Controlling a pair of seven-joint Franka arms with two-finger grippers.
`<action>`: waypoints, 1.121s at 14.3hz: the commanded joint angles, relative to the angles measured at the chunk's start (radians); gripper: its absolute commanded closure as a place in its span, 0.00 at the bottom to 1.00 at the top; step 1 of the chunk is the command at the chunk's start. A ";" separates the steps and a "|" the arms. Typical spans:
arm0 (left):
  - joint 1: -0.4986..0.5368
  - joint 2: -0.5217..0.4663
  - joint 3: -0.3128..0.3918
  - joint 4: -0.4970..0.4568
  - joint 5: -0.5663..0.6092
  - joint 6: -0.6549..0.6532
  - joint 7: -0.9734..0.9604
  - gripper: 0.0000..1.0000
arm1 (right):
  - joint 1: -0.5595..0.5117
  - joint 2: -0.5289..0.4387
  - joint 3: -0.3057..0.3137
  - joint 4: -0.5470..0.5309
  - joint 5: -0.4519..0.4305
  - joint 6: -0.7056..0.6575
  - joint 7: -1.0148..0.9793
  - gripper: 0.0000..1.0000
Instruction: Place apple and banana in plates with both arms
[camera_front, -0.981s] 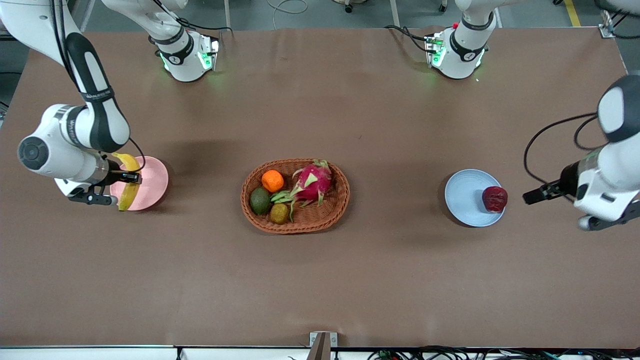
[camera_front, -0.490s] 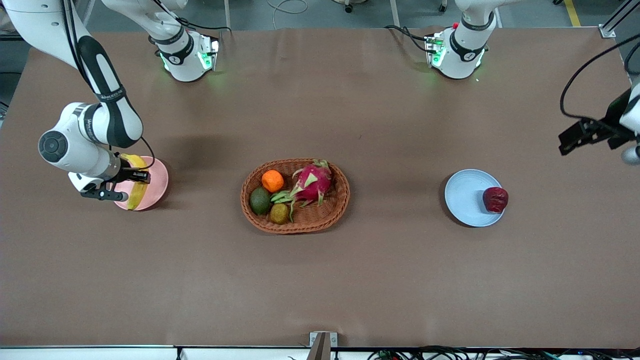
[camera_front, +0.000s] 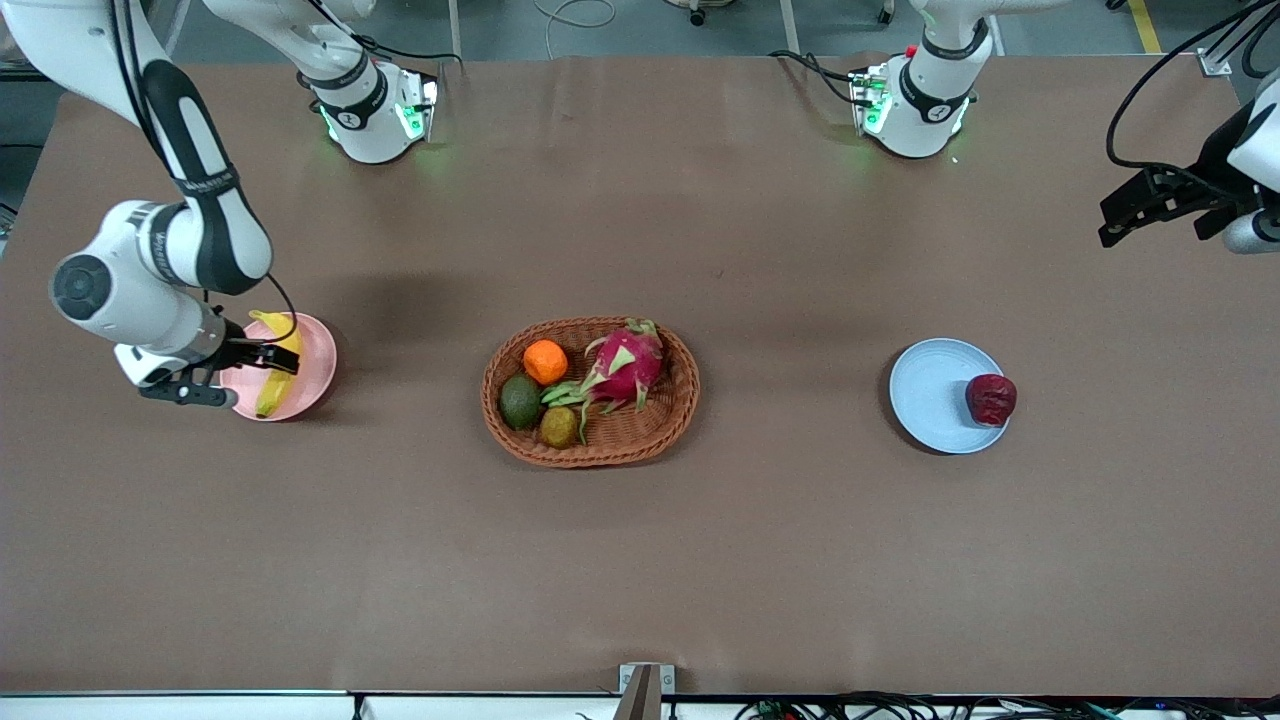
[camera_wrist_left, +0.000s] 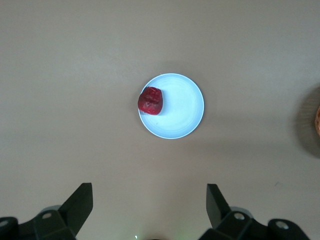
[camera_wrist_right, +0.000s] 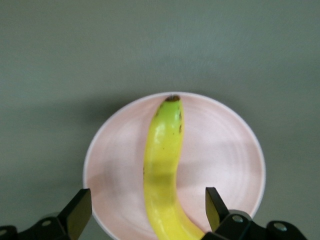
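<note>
The yellow banana (camera_front: 275, 365) lies in the pale pink plate (camera_front: 312, 368) at the right arm's end of the table. My right gripper (camera_front: 258, 378) hangs just over it, open, one finger on each side and clear of it. The right wrist view shows the banana (camera_wrist_right: 162, 160) along the middle of the pink plate (camera_wrist_right: 220, 145) between the open fingers of the right gripper (camera_wrist_right: 146, 200). The dark red apple (camera_front: 990, 398) sits at the rim of the light blue plate (camera_front: 930, 395). My left gripper (camera_front: 1128, 212) is open and empty, raised over the table's edge. The left wrist view shows the apple (camera_wrist_left: 151, 100) and the blue plate (camera_wrist_left: 182, 107).
An oval wicker basket (camera_front: 590, 448) stands mid-table between the plates. It holds a pink dragon fruit (camera_front: 625, 365), an orange (camera_front: 545, 360), a green avocado (camera_front: 520, 400) and a small brownish fruit (camera_front: 558, 427).
My right gripper lowered the banana into the pink plate and opened, letting it go. My left gripper rose and drew away from the blue plate toward the bases.
</note>
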 joint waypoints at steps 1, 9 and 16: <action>-0.014 -0.018 0.004 -0.015 -0.015 -0.008 0.013 0.00 | -0.021 -0.071 0.009 0.170 -0.013 -0.219 0.019 0.00; -0.014 -0.011 -0.036 -0.017 -0.016 0.000 -0.001 0.00 | -0.021 -0.062 0.010 0.598 -0.018 -0.568 0.031 0.00; -0.013 -0.020 -0.038 -0.026 -0.038 0.006 -0.004 0.00 | -0.017 -0.070 0.018 0.716 -0.007 -0.661 0.018 0.00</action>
